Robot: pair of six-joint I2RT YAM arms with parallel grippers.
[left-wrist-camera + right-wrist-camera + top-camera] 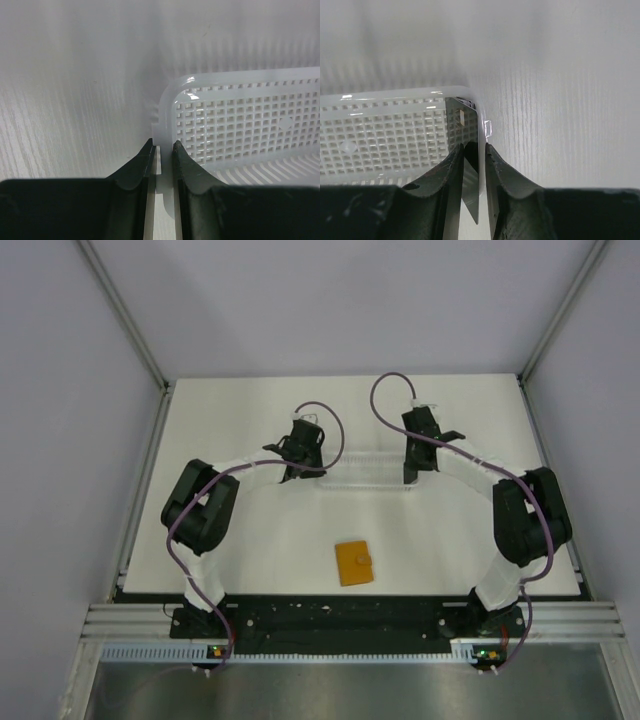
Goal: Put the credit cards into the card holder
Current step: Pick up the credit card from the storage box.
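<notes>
While both arms reach toward the far half of the table (250, 550), the left gripper (162, 146) sits at the left end of the long white slotted tray (240, 125), its jaws narrow and pinching the tray's end wall between them. The tray's long axis runs left to right, spanning the gap between the two grippers. Nearer the bases, about midway between the arms and well apart from the tray, the card holder (353, 562) lies closed and flat, its tab toward the right. Neither arm looks clearly closer to it. The right gripper (474, 147) straddles the tray's right end wall with its jaws almost together, though I cannot tell whether they press on it. The credit cards I cannot pick out anywhere; a grey pane at that right end may be one. From either gripper, I'd judge, the holder lies back toward the bases.
</notes>
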